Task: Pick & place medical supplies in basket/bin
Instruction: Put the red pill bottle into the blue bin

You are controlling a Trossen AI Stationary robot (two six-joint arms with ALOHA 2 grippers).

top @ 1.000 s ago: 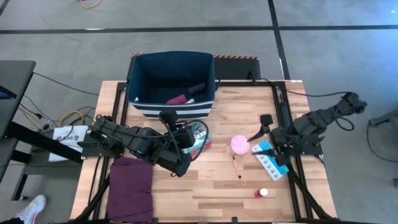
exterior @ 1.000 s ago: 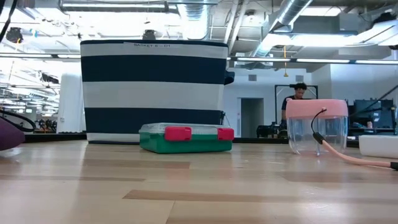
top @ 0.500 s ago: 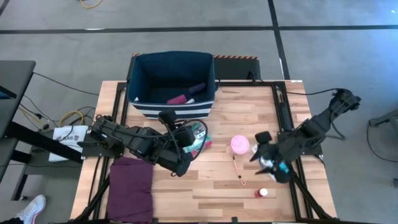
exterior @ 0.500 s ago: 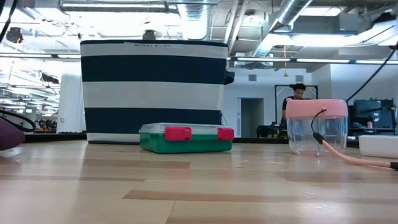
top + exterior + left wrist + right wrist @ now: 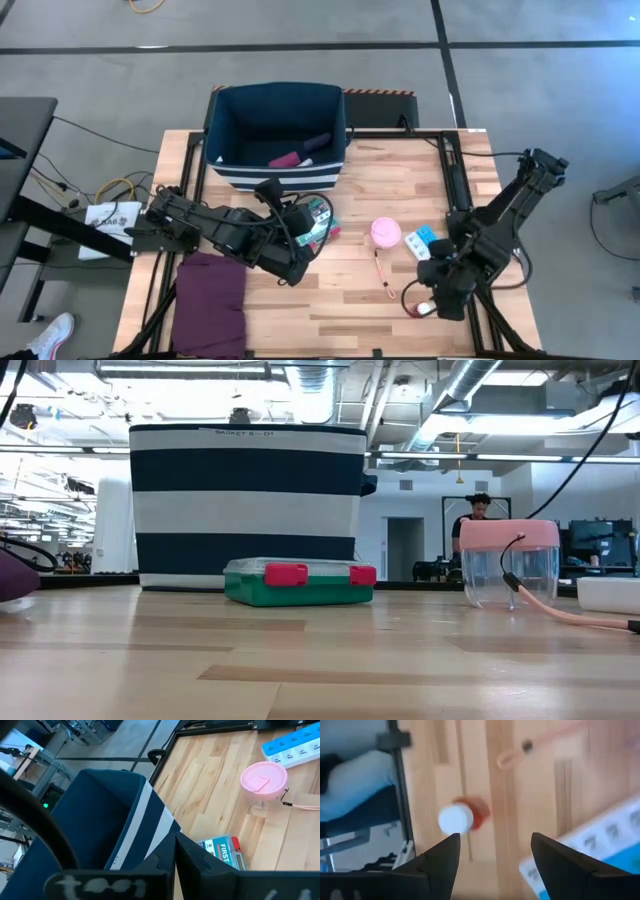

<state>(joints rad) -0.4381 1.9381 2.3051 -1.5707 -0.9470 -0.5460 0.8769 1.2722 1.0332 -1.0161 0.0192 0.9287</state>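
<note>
My right gripper [image 5: 495, 851] is open and hovers over the small bottle [image 5: 461, 817], which has a white cap and a red body and lies near the table's near right corner [image 5: 424, 309]. Its fingers stand apart above the bottle and touch nothing. The blue-white pill strip [image 5: 424, 240] lies partly under the right arm. The pink round tub [image 5: 385, 232] stands upright mid-table. The green-red clear packet [image 5: 320, 222] lies flat in front of the navy striped bin [image 5: 275, 120]. A magenta roll [image 5: 284, 159] and a purple roll [image 5: 315, 142] lie in the bin. My left gripper [image 5: 303, 232] is held shut high above the table.
A folded purple cloth [image 5: 210, 300] covers the near left corner. A pink cord [image 5: 383, 272] trails from the tub toward the near edge. The left arm lies across the table's left half. Bare wood shows between the cloth and the cord.
My right arm has swung from beside the pink tub toward the table's near edge, passing over the pill strip, and now hangs above the small bottle. The left arm and all the items have stayed where they were.
</note>
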